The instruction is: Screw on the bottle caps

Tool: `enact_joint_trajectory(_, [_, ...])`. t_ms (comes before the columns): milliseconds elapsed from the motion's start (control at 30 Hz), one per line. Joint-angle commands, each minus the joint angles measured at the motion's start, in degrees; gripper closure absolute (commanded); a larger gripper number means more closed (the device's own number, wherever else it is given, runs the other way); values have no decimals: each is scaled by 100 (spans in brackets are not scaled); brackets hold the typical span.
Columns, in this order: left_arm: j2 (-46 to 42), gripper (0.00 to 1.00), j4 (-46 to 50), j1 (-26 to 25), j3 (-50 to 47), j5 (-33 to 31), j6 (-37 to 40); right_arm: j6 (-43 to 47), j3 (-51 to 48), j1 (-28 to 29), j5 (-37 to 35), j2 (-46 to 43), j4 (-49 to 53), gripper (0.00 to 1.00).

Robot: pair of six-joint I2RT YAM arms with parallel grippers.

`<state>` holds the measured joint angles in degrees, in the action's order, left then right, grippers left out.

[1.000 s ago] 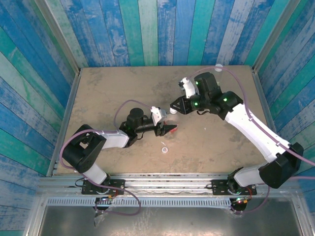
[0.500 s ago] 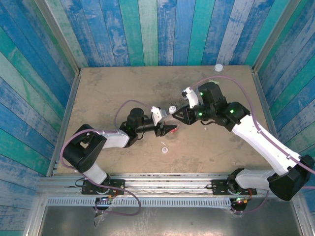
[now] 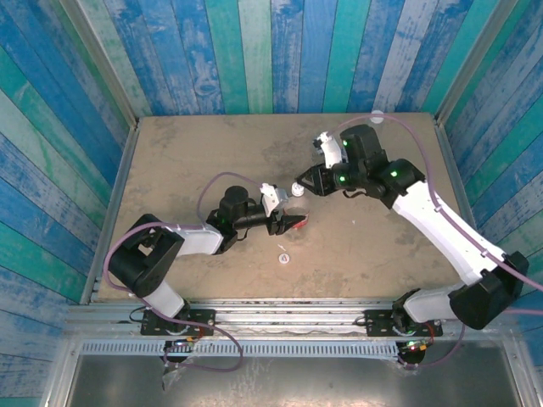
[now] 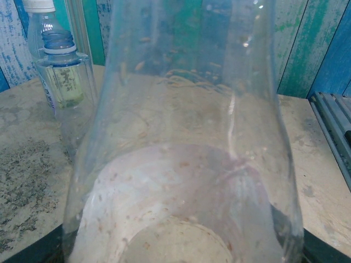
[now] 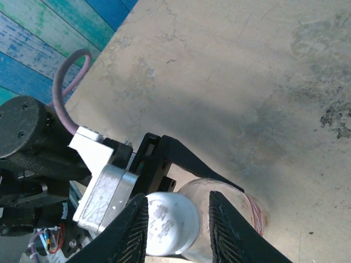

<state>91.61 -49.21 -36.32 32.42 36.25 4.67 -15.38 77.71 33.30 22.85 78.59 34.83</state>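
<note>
My left gripper point(image 3: 291, 223) is shut on the red-labelled bottle point(image 5: 249, 211), which stands upright mid-table and looms close in the left wrist view as a clear body point(image 4: 181, 137). A white bottle cap point(image 5: 167, 222) sits on that bottle's neck. My right gripper point(image 5: 179, 197) hangs over it from above, open a little. Its left finger point(image 5: 131, 233) is against the cap and its right finger point(image 5: 227, 230) stands off it. Another cap point(image 3: 283, 259) lies loose on the table in front of the bottle.
At the back right stand two more bottles, a green-yellow-labelled one with a bare blue neck point(image 4: 60, 60) and behind it one with a white cap point(image 4: 38, 5), also visible from above point(image 3: 377, 116). A tiny white fleck point(image 3: 354, 223) lies right of centre.
The right gripper's jaws have widened slightly round the cap. The right arm swung out to the right and came back over the bottle. The left arm has not moved.
</note>
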Motion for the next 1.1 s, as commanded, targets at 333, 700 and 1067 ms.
enact_joint_trajectory(333, [216, 35, 517, 25, 80, -214, -8, 44, -513, 41, 612, -509, 352, 82])
enact_joint_trajectory(700, [251, 35, 424, 22, 45, -173, -18, -130, -301, -16, -58, -489, -87, 65])
enact_joint_trajectory(1067, [242, 35, 465, 24, 45, -208, -4, 137, 188, -8, 682, 203, 375, 77])
